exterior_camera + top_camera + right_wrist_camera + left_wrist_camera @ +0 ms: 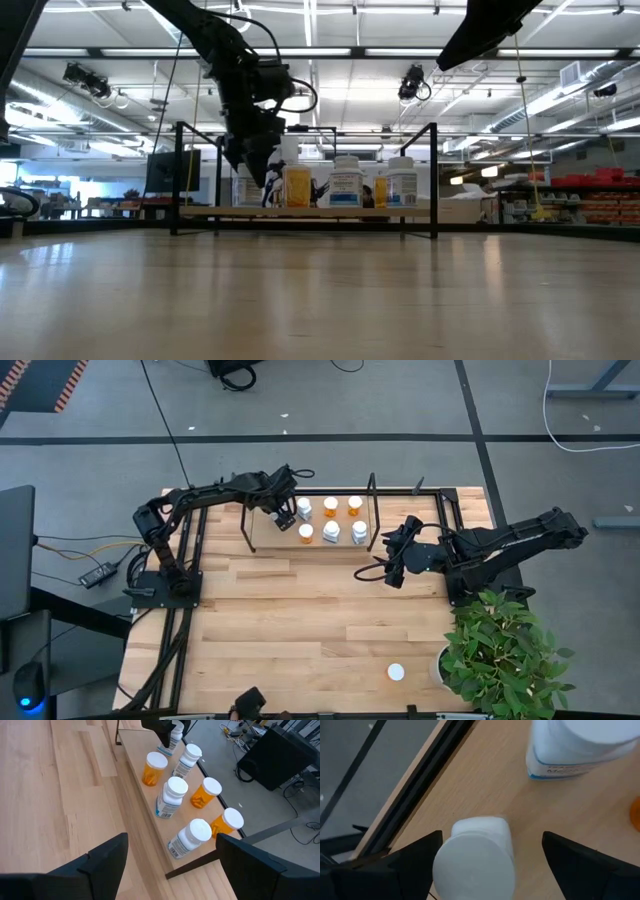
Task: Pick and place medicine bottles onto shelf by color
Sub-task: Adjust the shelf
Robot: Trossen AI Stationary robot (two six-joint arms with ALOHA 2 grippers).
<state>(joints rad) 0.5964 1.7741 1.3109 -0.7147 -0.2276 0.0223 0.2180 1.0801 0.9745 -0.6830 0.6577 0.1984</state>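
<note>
The left gripper [284, 517] hangs over the left part of the shelf [262, 536], its jaws spread wide on either side of a white bottle [477, 855] that stands upright on the board; I see a gap on one side of its cap, so nothing is gripped. Six more bottles [175, 795] stand to the right of it on the shelf in two rows: three orange ones and three white ones, all upright with white caps. From table height they line up between the black wire ends, with the left arm's gripper coming down at the left end of the row. The right gripper [394, 563] waits just right of the shelf, over the surface [300, 620], jaws open and empty, pointed toward the bottles. One last bottle [396, 673] sits alone well nearer, on the right side of the surface, close to a potted plant [500, 650].
</note>
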